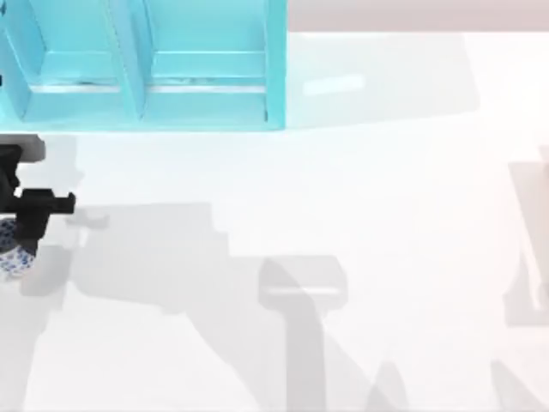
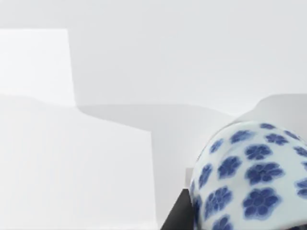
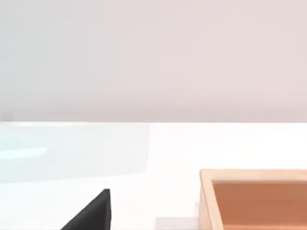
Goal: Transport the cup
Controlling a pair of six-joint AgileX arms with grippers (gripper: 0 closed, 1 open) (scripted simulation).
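Blue flowers on white fill the near corner of the left wrist view: the cup (image 2: 254,182) sits right up against the camera, with a black finger (image 2: 178,213) of the claw just beside its rounded wall. Whether that claw is clamped on the cup or only standing close around it, I cannot tell.

From above, the left gripper (image 1: 26,225) is at the far left edge of the table (image 1: 360,223), and the cup (image 1: 12,254) peeks out directly beneath it, partly hidden by the black body. Beyond the gripper, toward the back of the table, stands the turquoise shelf (image 1: 146,69), well apart from the cup.

Over on the right arm's side, its wrist view shows a black fingertip (image 3: 93,213) of the right gripper low in the picture, and near it the corner of a wooden box (image 3: 254,196) resting on the white tabletop. How wide that claw stands I cannot tell either.
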